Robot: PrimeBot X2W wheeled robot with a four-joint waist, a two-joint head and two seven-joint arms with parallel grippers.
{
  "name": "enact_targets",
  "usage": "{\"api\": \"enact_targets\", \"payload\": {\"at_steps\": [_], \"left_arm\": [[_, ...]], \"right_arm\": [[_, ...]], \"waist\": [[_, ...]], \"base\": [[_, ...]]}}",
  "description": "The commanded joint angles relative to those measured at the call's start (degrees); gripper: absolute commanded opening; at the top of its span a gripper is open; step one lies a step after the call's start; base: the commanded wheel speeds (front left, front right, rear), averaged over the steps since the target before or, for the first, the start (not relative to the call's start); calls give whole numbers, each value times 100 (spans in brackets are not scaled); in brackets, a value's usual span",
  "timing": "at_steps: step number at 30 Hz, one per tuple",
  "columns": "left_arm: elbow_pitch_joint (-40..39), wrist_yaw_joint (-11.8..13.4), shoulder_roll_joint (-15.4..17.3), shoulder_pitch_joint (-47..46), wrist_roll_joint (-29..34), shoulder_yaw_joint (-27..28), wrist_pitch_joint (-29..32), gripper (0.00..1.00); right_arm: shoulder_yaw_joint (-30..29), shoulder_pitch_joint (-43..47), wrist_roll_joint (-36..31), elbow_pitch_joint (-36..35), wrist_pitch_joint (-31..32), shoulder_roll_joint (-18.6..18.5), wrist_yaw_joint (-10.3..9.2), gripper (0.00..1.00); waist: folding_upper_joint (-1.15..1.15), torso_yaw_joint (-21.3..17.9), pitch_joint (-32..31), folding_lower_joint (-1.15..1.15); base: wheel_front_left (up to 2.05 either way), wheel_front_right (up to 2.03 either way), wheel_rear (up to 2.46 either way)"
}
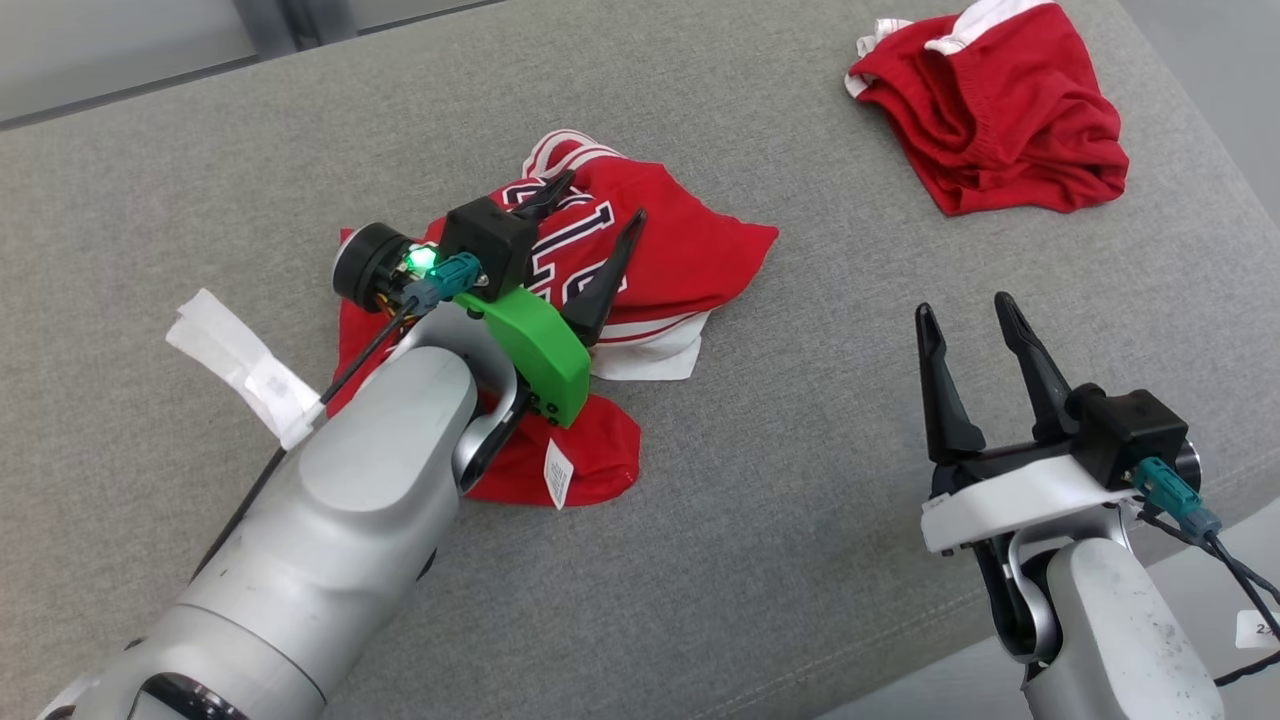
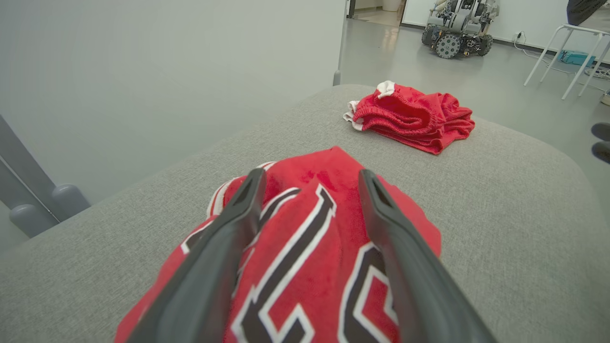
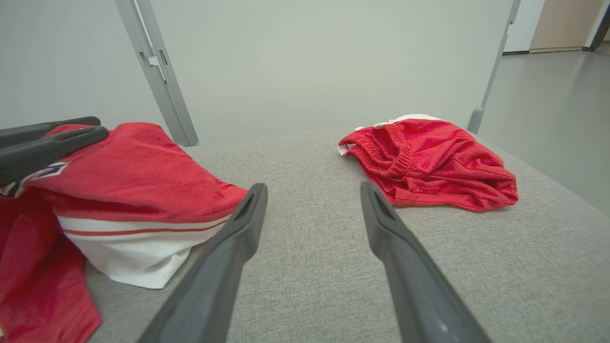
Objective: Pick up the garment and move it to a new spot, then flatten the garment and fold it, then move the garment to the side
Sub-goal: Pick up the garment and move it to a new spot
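The left gripper [image 1: 595, 205] stood released, its two long dark fingers spread apart with nothing pinched between them, directly over the crumpled red jersey with white-edged black numerals [image 1: 690, 250]. The numerals lay between and beneath the fingers. Whether the tips touched the cloth could not be told. The jersey lay heaped on the grey woven cushion [image 1: 750, 520], with a white hem showing to that gripper's right. The right gripper [image 1: 962, 306], also spread and empty, hovered over bare cushion, the jersey well apart on its left. Farther ahead of it, slightly right, lay bunched red shorts with a white-trimmed elastic waistband [image 1: 1000, 110].
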Motion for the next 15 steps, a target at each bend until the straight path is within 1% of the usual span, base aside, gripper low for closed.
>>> {"api": "enact_targets", "payload": {"at_steps": [1, 8, 12, 15], "left_arm": [[-34, 27, -17, 119, 38, 106, -22, 100], [-354, 77, -142, 542, 260, 720, -22, 100], [-588, 118, -98, 936, 380, 1017, -16, 100], [-813, 232, -39, 1359, 415, 1307, -16, 100]], "right_arm": [[6, 39, -22, 9, -28, 0, -6, 100], [-29, 145, -139, 45, -28, -3, -6, 100], [-132, 236, -241, 74, -28, -4, -6, 100], [-202, 339, -325, 51, -28, -4, -7, 100]], "waist": [[-1, 142, -139, 0], [-1, 533, -572, 0], [-1, 768, -848, 0], [-1, 931, -1046, 0]], "base": [[0, 0, 0], [0, 0, 0], [0, 0, 0], [0, 0, 0]]}}
